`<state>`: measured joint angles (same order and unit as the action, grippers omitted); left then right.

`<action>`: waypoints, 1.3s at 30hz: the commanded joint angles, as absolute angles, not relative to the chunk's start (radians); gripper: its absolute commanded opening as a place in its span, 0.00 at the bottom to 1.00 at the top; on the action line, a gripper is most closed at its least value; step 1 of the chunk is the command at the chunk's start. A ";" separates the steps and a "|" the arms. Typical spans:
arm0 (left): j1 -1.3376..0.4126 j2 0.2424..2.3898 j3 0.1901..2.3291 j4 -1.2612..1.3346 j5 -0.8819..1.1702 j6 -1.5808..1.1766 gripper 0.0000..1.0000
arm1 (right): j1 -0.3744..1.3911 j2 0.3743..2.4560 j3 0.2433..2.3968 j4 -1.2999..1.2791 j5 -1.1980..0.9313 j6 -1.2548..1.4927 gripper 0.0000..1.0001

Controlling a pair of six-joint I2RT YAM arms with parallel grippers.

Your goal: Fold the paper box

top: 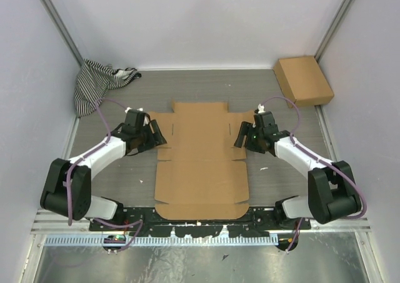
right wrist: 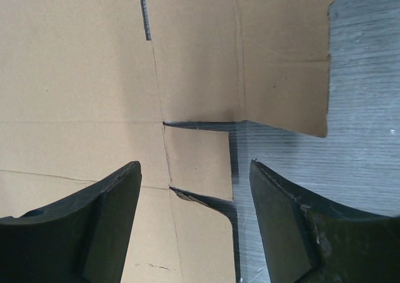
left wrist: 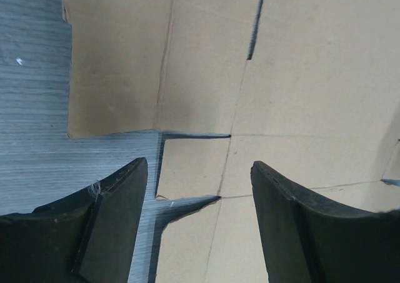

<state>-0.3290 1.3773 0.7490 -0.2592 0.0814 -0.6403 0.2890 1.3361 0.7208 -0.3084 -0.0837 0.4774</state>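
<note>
The paper box (top: pixel 201 164) lies as a flat brown die-cut sheet in the middle of the grey table, flaps spread to both sides. My left gripper (top: pixel 152 135) hovers over the sheet's left side flaps, open; in the left wrist view its fingers (left wrist: pixel 119 202) straddle a small square tab of the paper box (left wrist: pixel 190 164) with nothing between them. My right gripper (top: pixel 245 135) mirrors it over the right side flaps, open; in the right wrist view a small tab of the paper box (right wrist: pixel 199 161) shows between its two fingers (right wrist: pixel 284 208).
A smaller ready-made brown box (top: pixel 303 80) sits at the back right corner. A black-and-white striped cloth (top: pixel 97 82) lies crumpled at the back left. Grey walls close in the table on three sides.
</note>
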 commanded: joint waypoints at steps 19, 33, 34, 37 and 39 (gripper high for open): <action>-0.327 1.546 0.740 -0.180 0.222 -0.637 0.62 | 0.360 1.421 0.724 -0.217 -0.132 0.490 0.71; -0.352 1.363 0.790 -0.281 0.218 -0.653 0.49 | 0.418 1.327 0.801 -0.288 -0.117 0.499 0.67; -0.359 1.355 0.790 -0.277 0.217 -0.658 0.49 | 0.422 1.322 0.802 -0.287 -0.119 0.501 0.67; -0.377 1.369 0.791 -0.251 0.225 -0.672 0.49 | 0.430 1.320 0.810 -0.282 -0.131 0.504 0.67; -0.389 1.398 0.795 -0.228 0.232 -0.682 0.48 | 0.436 1.327 0.812 -0.275 -0.138 0.506 0.67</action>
<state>-0.3695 1.3708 0.7639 -0.2611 0.2005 -0.6563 0.4248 1.3506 0.7715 -0.3069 -0.1143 0.4885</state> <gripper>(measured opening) 0.488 0.675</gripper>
